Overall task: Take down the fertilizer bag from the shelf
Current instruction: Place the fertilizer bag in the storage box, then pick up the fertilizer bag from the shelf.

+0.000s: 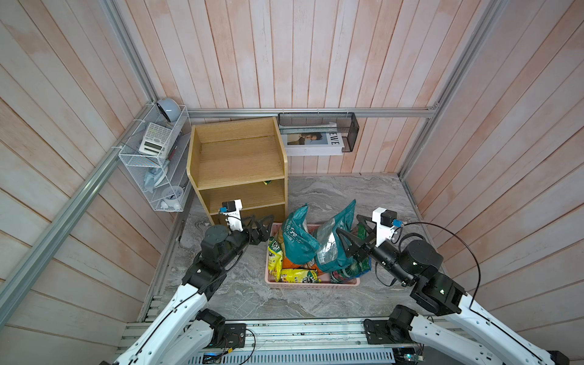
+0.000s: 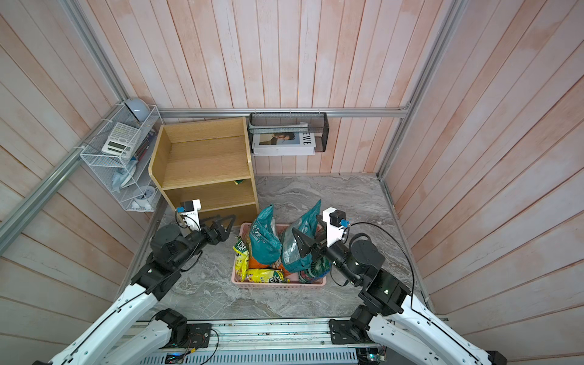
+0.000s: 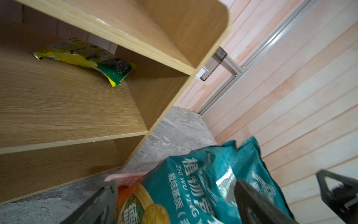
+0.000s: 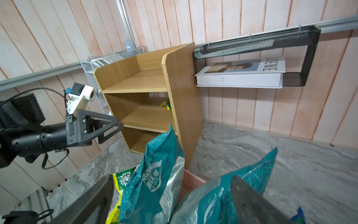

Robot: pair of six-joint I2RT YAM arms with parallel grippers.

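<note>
Your left end effector [image 1: 263, 220] hangs empty, fingers spread wide, low before the shelf [image 1: 240, 158]. The yellow-green fertilizer bag [image 3: 85, 58] lies flat on the middle tier, by its right side panel. Your right end effector [image 1: 348, 223] stands apart over the teal bags [image 1: 298, 240] in the pink basket [image 1: 311, 283].

The left arm [image 1: 186, 300] and right arm [image 1: 493, 328] had white shells on their long links and black housings at the joints. The left tool [image 1: 263, 218] and right tool [image 1: 347, 222] were black, with triangular cut-out fingers fixed by small screws [image 4: 84, 120]. Each white wrist mount [image 1: 234, 218] carried a black camera with a blue plug. A thin black cable [image 1: 478, 265] arched off the right one.
</note>
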